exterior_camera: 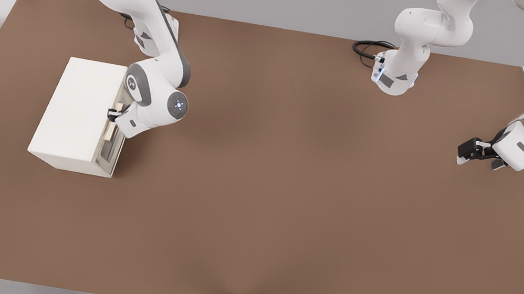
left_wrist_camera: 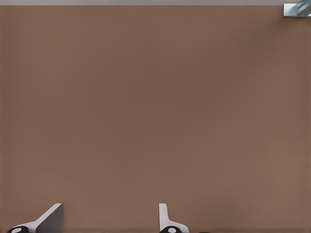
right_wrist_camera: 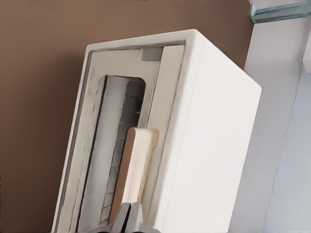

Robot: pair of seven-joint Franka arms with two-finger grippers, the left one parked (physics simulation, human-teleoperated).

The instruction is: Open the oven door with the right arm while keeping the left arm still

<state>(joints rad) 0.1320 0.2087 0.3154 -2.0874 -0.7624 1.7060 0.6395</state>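
The oven (exterior_camera: 78, 113) sits in the left part of the front view, a plain cream-white box on the brown surface (exterior_camera: 285, 199), roughly mid-height in the frame. Its oven door (exterior_camera: 111, 151) is the narrow face turned toward the front view's right: cream frame, dark glass window, and a long pale beige bar handle (exterior_camera: 110, 131) running along it. From the wrist camera the door (right_wrist_camera: 104, 160) looks flush with the oven body, so it reads as closed or very nearly so; the window shows a grey, ribbed-looking interior behind the glass, and there's a small grey patch on the frame near one corner. The handle (right_wrist_camera: 135, 172) stands off the door as a smooth tan bar with a rounded end. Just to the right of the oven, the right arm (exterior_camera: 156, 81) bends down from the upper left of the frame, and its end effector (exterior_camera: 114, 114) is right at the handle, with the dark fingers (right_wrist_camera: 127, 219) pinched together on the bar's near end, but the handle is not between them.
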